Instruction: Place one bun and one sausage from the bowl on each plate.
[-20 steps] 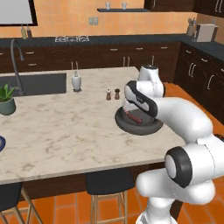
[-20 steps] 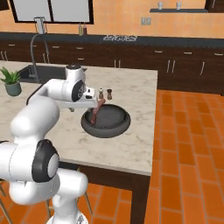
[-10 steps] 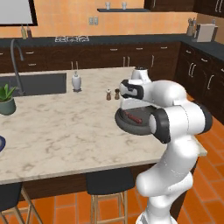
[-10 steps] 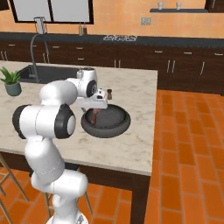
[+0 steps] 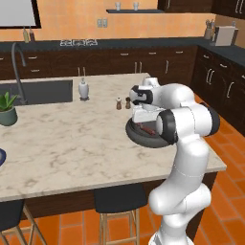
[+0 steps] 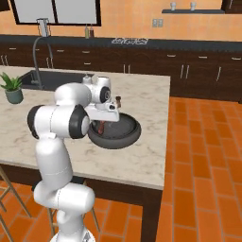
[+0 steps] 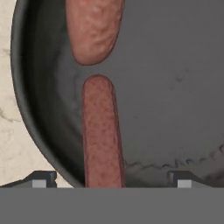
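— Two sausages (image 7: 101, 131) lie in the bowl (image 5: 139, 139) on the worktop (image 5: 67, 143). Nothing is served yet, I think.

— Yes. The gripper (image 7: 111, 178) hangs above them, jaws wide apart, holding nothing.

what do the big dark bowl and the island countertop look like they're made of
Bowl: probably glazed ceramic or dark stoneware, going by its thick rim and soft, dull grey sheen; coated metal is possible. Countertop: looks like polished marble or a similar stone, pale beige with faint grey veining.
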Robot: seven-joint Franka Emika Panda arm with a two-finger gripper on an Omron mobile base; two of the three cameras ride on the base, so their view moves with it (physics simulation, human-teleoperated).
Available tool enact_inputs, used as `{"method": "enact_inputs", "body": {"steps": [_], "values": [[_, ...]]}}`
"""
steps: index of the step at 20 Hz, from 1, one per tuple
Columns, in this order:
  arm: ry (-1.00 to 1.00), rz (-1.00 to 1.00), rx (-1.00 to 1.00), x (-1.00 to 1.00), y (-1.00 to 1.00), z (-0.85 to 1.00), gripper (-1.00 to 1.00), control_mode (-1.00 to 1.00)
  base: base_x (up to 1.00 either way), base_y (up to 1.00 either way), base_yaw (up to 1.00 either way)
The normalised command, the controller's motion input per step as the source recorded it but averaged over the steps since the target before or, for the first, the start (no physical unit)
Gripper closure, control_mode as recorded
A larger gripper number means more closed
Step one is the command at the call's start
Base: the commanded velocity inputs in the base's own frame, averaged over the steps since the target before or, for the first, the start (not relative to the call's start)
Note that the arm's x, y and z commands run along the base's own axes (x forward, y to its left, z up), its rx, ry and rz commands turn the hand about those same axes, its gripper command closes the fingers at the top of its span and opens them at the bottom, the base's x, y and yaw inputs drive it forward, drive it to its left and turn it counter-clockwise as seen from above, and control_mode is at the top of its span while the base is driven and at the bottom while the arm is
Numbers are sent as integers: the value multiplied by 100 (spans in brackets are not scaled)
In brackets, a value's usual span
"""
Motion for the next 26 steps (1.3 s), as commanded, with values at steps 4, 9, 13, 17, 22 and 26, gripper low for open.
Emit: {"method": "enact_inputs", "body": {"steps": [4,9,13,17,22,26], "values": [[2,0,0,-2,0,-48,-100,-100,0,0,0],[0,0,0,-18,0,-12,-100,-100,0,0,0],[0,0,0,0,0,0,100,-100,0,0,0],[0,0,0,-20,-2,9,100,-100,0,0,0],[-4,0,0,-94,-14,81,100,-100,0,0,0],[-7,0,0,-100,-13,85,100,-100,0,0,0]]}}
